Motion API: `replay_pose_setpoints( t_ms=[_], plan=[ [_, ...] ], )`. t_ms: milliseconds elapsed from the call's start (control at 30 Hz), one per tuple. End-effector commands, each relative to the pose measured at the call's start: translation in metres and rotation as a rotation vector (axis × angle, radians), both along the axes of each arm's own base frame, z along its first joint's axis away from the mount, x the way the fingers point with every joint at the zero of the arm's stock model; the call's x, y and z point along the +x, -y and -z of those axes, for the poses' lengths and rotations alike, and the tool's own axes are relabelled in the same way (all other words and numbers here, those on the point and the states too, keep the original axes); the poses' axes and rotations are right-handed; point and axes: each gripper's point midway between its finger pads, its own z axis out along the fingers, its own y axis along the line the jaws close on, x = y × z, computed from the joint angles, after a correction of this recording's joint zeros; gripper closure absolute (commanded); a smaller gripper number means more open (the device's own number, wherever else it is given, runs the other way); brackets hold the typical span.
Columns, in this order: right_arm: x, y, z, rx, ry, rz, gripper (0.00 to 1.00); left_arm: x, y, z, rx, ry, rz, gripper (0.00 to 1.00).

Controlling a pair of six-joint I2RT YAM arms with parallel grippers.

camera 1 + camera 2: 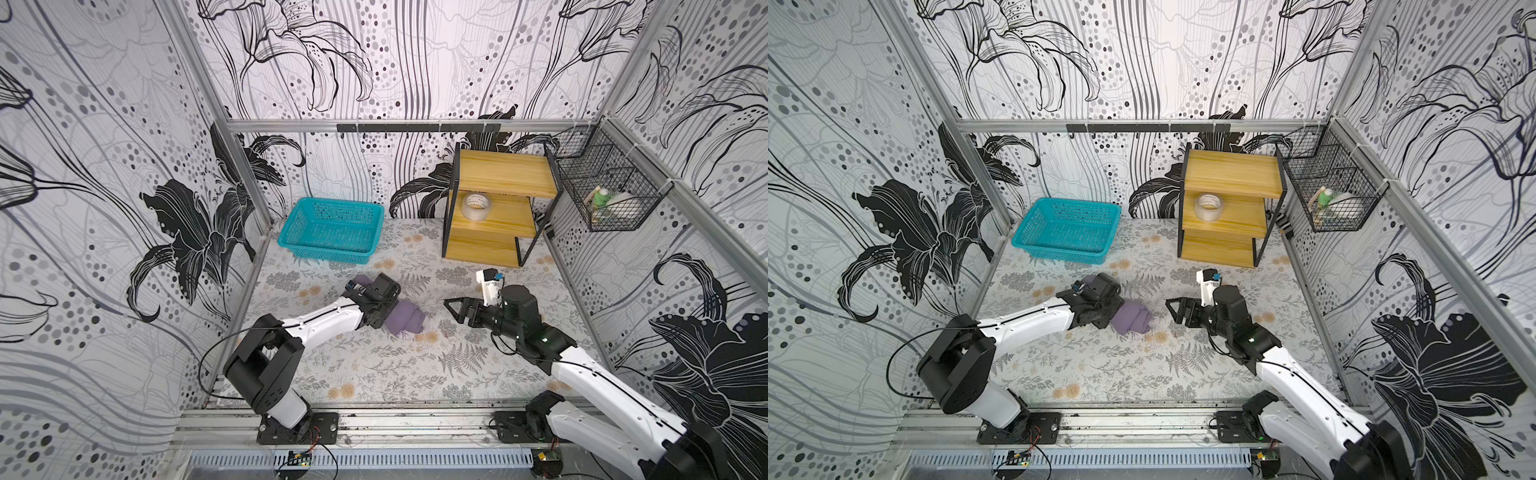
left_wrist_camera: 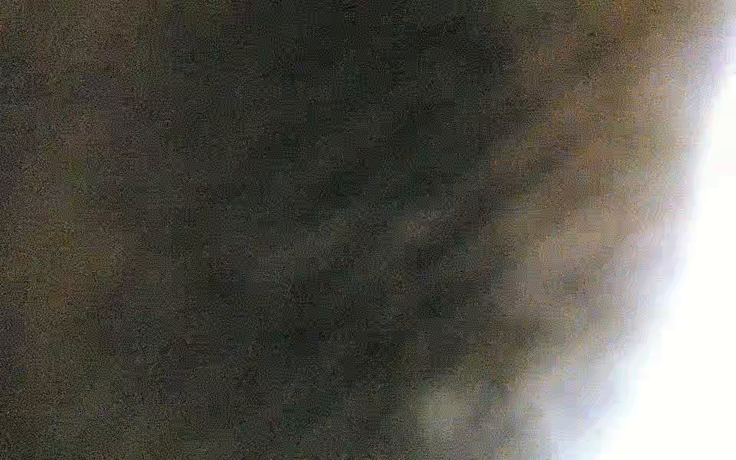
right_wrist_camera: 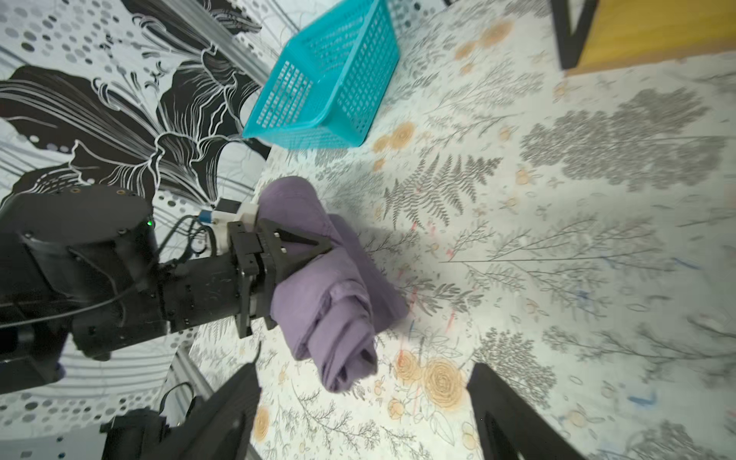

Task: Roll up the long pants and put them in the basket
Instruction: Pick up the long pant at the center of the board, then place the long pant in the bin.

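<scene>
Long pants [image 1: 405, 318] lie mid-table on the floral tablecloth [image 1: 374, 365], already wound into a short, thick dusky purple roll. 1 end of the roll shows its layered spiral in the right wrist view [image 3: 350, 358]. A small fold of the same fabric shows on the far side of the left arm's wrist in both top views.

Left gripper [image 3: 314, 249]: clamped on the roll from the left side. The upper black finger [image 3: 294, 243] presses into the fabric, which bulges around it. The 2nd finger is hidden by the cloth.

Right gripper [image 1: 455, 311]: jaws spread wide and holding nothing. It sits well above the table, near the roll's right end but apart from it. In the right wrist view its 2 fingers frame the roll's end with a gap on each side.

Left wrist view: dark blur with a white glare at 1 edge, so nothing can be made out there.

Teal basket [image 1: 324, 248] stands at the back left, well apart from the roll. Wooden shelf [image 1: 507, 168] stands at the back right, with a tape roll [image 1: 476, 205] on its middle board. Wire basket [image 1: 611, 195] hangs on the right wall
</scene>
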Motion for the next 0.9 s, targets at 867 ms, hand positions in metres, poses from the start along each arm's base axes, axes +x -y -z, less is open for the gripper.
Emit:
replay_pose_setpoints(
  t_ms=[867],
  plan=[
    [0.025,0.011,0.051,-0.232,-0.058,0.042,0.14,0.311,-0.141,-0.191,-0.061,0.611,-0.285,0.5]
  ],
)
